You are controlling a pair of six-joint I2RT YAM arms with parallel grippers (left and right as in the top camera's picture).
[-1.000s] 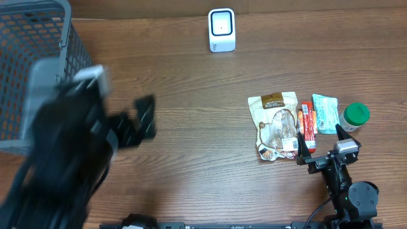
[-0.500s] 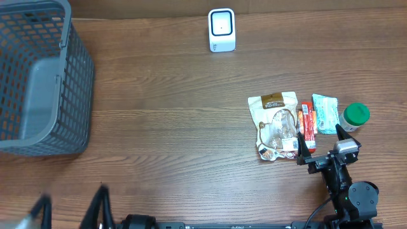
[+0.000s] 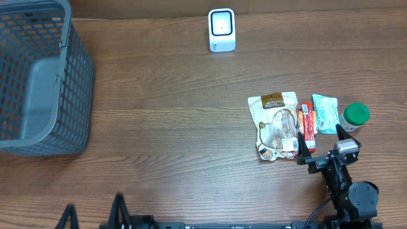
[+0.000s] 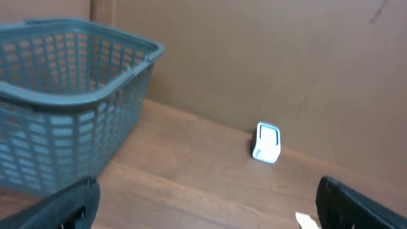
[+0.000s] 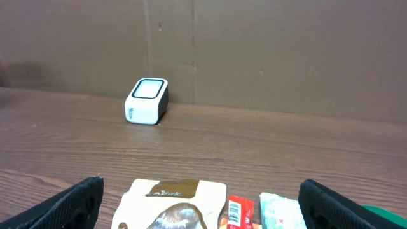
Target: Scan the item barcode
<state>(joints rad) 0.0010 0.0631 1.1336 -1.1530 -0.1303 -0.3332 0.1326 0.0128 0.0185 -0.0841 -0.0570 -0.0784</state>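
Grippers both spread wide, holding nothing: left gripper (image 3: 92, 215) at bottom-left edge, right gripper (image 3: 320, 145) lower right beside snack pouch (image 3: 273, 126). Scanner (image 3: 222, 30) top centre, basket (image 3: 38, 76) upper left.

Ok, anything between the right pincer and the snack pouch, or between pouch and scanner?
The red bar, between the right pincer and the pouch. The right pincer stands open at the near edge of the snack pouch, and only bare table lies between the pouch and the scanner. The red bar lies beside the pouch, off that path.

basket (image 3: 38, 76): cut by picture's left edge, far left of scanner (image 3: 222, 30) | left hand (image 3: 92, 216): blurred, cropped at bottom edge
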